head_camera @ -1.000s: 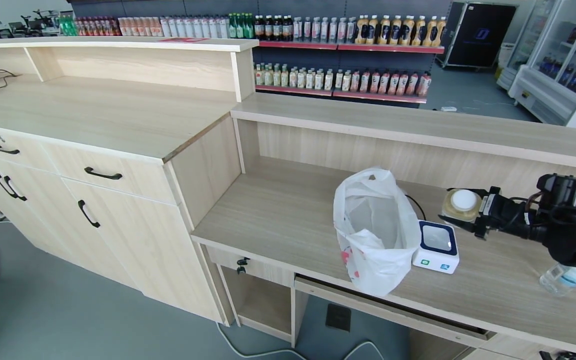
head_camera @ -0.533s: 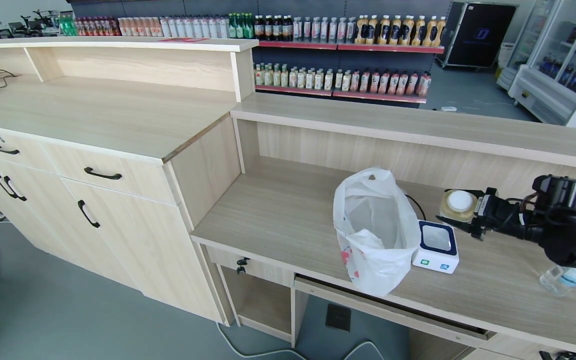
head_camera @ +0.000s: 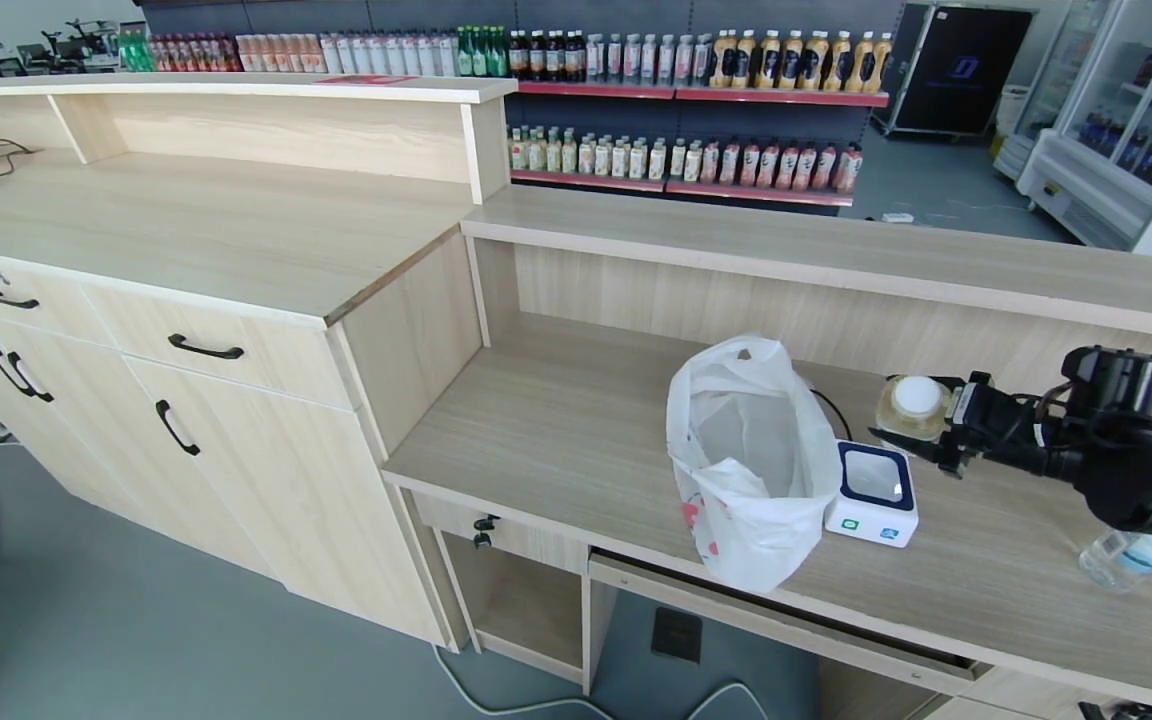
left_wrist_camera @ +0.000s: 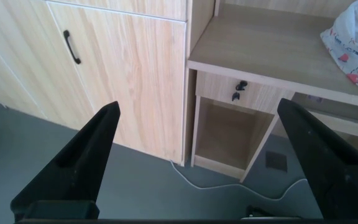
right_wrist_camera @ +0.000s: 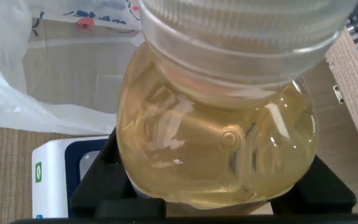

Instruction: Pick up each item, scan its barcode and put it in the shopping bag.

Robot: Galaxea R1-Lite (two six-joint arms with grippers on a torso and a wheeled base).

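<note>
One item is in hand: the right gripper point(head_camera: 926, 422) is clamped on the body of a clear plastic bottle of amber liquid with a white screw cap point(head_camera: 917, 397). Its black fingers press the bottle's sides in the right wrist view point(right_wrist_camera: 216, 143). The bottle hangs above the wooden tabletop point(head_camera: 556, 420), at about 1 o'clock from the white square barcode scanner with a dark blue frame point(head_camera: 874, 493) and just beside it. That position probably serves to bring the label over the scanner's window; no barcode can be made out.

At the scanner's 9 o'clock, touching it, stands the white thin plastic shopping bag point(head_camera: 751, 460). Its mouth gapes upward, ready to take a drop from above, and no item shows inside as far as the opening reveals. At 4 o'clock from the gripper, well apart, a clear plastic bottle with a pale blue label point(head_camera: 1126, 555) lies on its side near the tabletop's front edge, likely waiting its turn.

The left gripper point(left_wrist_camera: 199, 106) hangs spread wide and empty above the grey floor, facing the light wood cabinet doors point(left_wrist_camera: 129, 74).
</note>
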